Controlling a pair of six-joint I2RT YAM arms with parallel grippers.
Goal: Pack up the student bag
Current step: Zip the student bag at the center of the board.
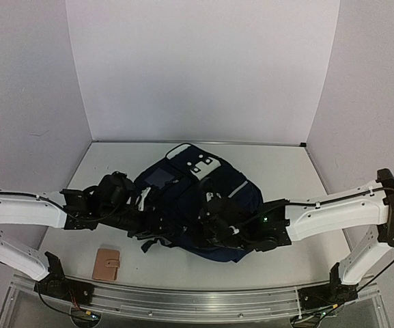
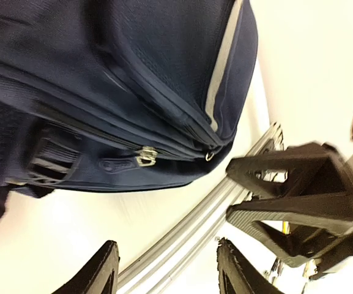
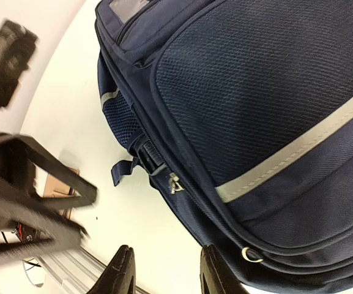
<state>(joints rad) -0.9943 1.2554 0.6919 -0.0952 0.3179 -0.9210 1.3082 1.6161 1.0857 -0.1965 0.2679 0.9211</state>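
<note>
bag: student bag (image 1: 183, 198) lies closed mid-table, between our arms
left gripper (image 2: 167, 257): parted, empty, facing zipper pull (image 2: 145, 156); we likely open it next
right gripper (image 3: 167, 260): narrower gap, empty, beside bag
wallet (image 1: 106, 264): on table (image 1: 285, 164), unpacked

A ribbed aluminium rail (image 1: 197, 298) runs the full width of the near edge of a white tabletop (image 1: 285, 164). Just beyond the rail, toward its left end, a small tan wallet (image 1: 106, 264) lies flat and closed, with a short tab across one side; it touches nothing but the tabletop. From the rail the pale, matte tabletop stretches away to three plain white panels (image 1: 197, 68), which stand upright along the sides farthest from the rail and meet at two corners. In the left wrist view the rail (image 2: 182, 236) crosses the picture as a grooved silver band on a slant.
</note>
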